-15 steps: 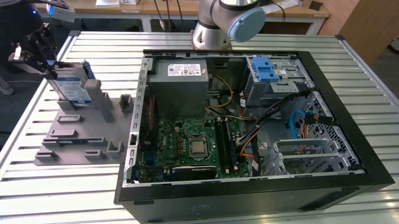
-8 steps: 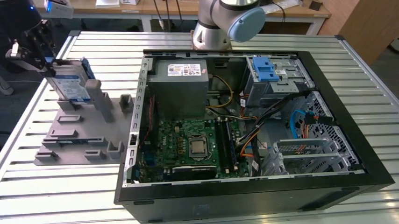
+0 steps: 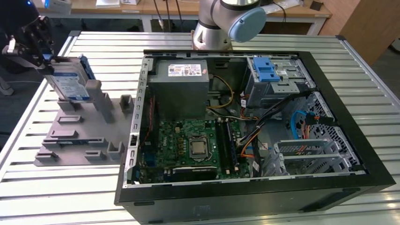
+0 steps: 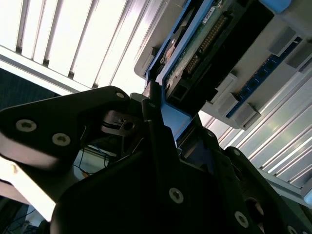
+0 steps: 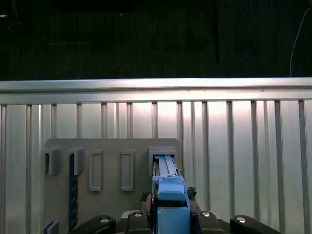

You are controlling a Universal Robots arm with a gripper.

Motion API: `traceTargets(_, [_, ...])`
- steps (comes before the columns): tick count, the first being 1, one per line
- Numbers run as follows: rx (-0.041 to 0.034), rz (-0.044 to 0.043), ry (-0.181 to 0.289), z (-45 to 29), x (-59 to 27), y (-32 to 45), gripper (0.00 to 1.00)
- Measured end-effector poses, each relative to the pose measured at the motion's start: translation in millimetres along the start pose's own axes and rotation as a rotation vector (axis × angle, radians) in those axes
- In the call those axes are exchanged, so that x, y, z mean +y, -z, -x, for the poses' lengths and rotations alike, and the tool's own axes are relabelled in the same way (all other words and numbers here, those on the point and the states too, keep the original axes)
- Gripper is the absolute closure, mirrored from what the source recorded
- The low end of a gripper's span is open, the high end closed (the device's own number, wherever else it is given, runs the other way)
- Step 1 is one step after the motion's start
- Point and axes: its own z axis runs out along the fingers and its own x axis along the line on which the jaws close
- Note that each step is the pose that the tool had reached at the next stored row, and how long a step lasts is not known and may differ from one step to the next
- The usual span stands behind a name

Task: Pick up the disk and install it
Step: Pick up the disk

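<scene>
In the exterior view the gripper is clenched on the top of the disk. The disk stands on edge at the far end of a grey slotted holder on the bench, beside the open computer case. The second wrist view adds the disk's green circuit board and its blue rail pressed against a black finger. The first wrist view looks along the disk's blue edge over the holder. Inside the case sit a power supply, a motherboard and a blue-latched drive cage.
</scene>
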Motion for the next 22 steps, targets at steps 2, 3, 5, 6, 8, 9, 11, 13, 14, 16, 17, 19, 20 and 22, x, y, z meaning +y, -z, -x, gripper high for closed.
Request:
traceTargets(2, [0.0001, 0.0001, 0.000, 0.0, 0.1, 0.9, 0.64])
traceTargets(3, [0.0000, 0.0001, 0.000, 0.0, 0.0, 1.4, 0.64])
traceTargets(5, [0.0000, 0.0000, 0.000, 0.1, 0.1, 2.1, 0.64])
traceTargets(6, [-0.0001, -0.0001, 0.000, 0.1, 0.1, 2.2, 0.64])
traceTargets(8, [0.0000, 0.0000, 0.000, 0.1, 0.1, 2.4, 0.64])
traceTargets(9, [0.0000, 0.0000, 0.000, 0.1, 0.1, 2.4, 0.64])
traceTargets(11, [0.0000, 0.0001, 0.000, 0.1, 0.1, 2.7, 0.64])
traceTargets(13, [0.0002, 0.0003, 0.000, 0.1, 0.1, 3.7, 0.64])
traceTargets(14, [0.0001, 0.0002, 0.000, 0.1, 0.1, 4.2, 0.64])
traceTargets(16, [0.0001, 0.0001, 0.000, 0.1, 0.2, 5.6, 0.64])
traceTargets(17, [0.0001, 0.0001, 0.000, 0.2, 0.2, 6.5, 0.64])
traceTargets(19, [0.0000, 0.0000, 0.000, 0.2, 0.2, 8.2, 0.64])
traceTargets(20, [0.0000, 0.0000, 0.000, 0.2, 0.2, 9.2, 0.64])
traceTargets(22, [0.0000, 0.0001, 0.000, 0.3, 0.3, 11.2, 0.64])
